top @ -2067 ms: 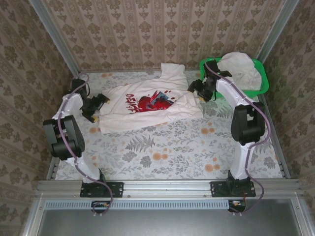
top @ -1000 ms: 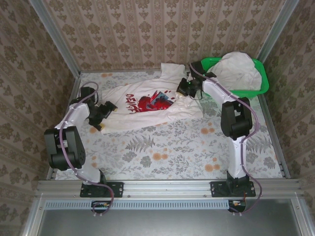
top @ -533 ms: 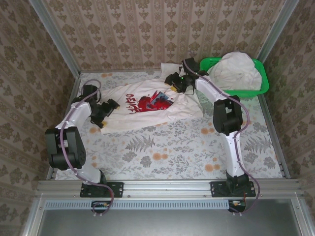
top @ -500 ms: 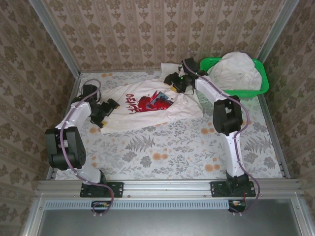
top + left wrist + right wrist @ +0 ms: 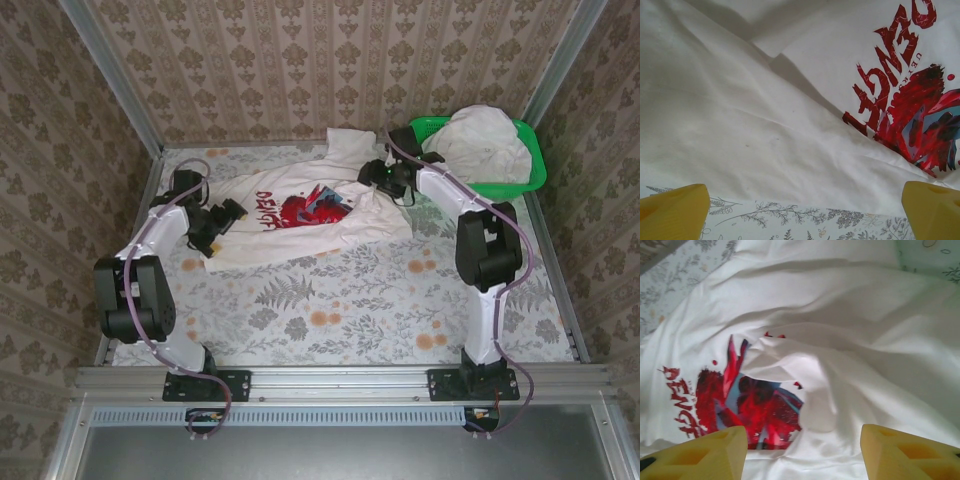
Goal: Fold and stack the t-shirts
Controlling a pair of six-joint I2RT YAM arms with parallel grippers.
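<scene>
A white t-shirt [image 5: 290, 238] with a red, black and blue chest graphic [image 5: 305, 207] lies spread and rumpled at the back of the table. One fold of it covers part of the graphic [image 5: 750, 410]. A second white t-shirt [image 5: 485, 140] is heaped in the green basket. My left gripper [image 5: 226, 228] is open at the spread shirt's left edge, its yellow fingertips [image 5: 675, 212] over the tablecloth just short of the hem [image 5: 805, 200]. Over the same shirt's right side my right gripper [image 5: 368, 180] hovers open, nothing between its fingertips [image 5: 910, 452].
The green plastic basket [image 5: 537, 170] stands at the back right corner. Wallpapered walls close in the back and both sides. The floral tablecloth [image 5: 340, 310] covers the table in front of the shirt.
My right gripper has closed slightly; it swung left toward the shirt's collar, then came back right. My left gripper has crept slightly closer to the shirt's left edge.
</scene>
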